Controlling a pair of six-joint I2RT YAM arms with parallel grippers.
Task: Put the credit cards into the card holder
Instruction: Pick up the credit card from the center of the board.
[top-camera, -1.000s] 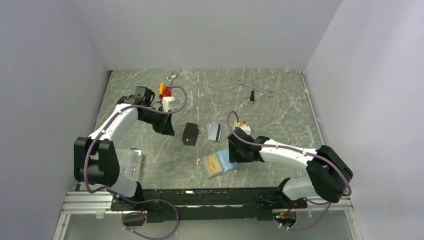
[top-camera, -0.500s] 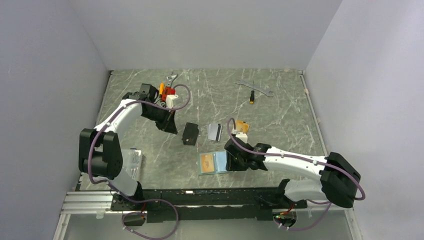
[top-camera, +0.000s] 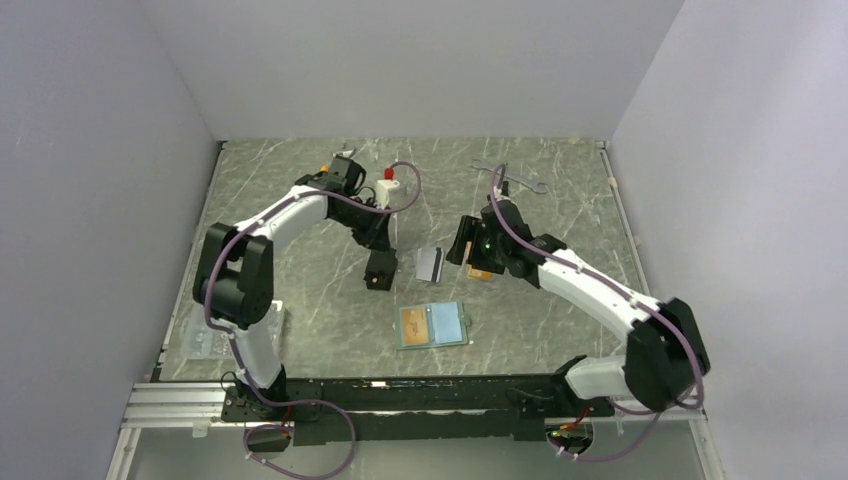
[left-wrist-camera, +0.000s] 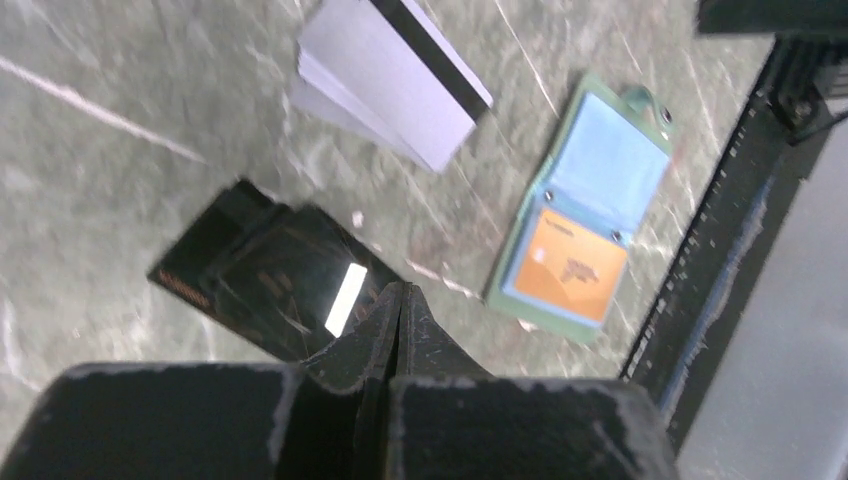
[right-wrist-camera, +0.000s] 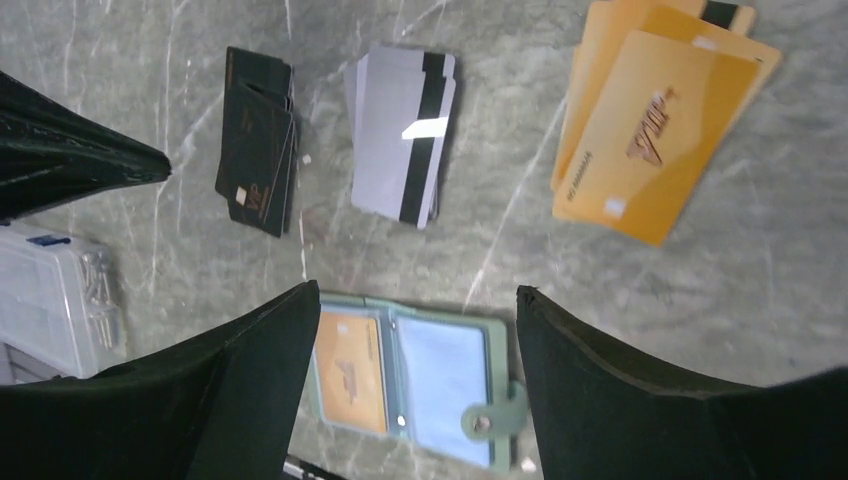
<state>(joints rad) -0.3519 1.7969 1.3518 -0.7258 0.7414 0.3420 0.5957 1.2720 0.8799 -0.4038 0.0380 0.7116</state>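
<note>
picking the next card looks like the step in hand: the right gripper (right-wrist-camera: 415, 292) hangs with its jaws wide apart above the table (right-wrist-camera: 700, 280), the orange-gold cards (right-wrist-camera: 650, 130) just beyond it, and nothing between the fingers. to do it well, i would bring one finger down at the loose edge of the topmost card only, since the stack is fanned and thin and a flat pinch could lift two or none; tipping a corner up first should help. the left gripper (left-wrist-camera: 398, 290) has its jaws pressed together, empty, its tip poised over the black cards (left-wrist-camera: 265, 285), where it could steady or slide one free. the card holder (right-wrist-camera: 445, 375) lies open and flat near the front edge, clear of both grippers, snap tab out to one side, sage-green border around pale blue pockets; one orange card (right-wrist-camera: 350, 370) sits in one pocket, the other looks bare. the silver-grey cards (right-wrist-camera: 400, 145), dark stripe up, lie in a small fan between the black and orange-gold piles.
</note>
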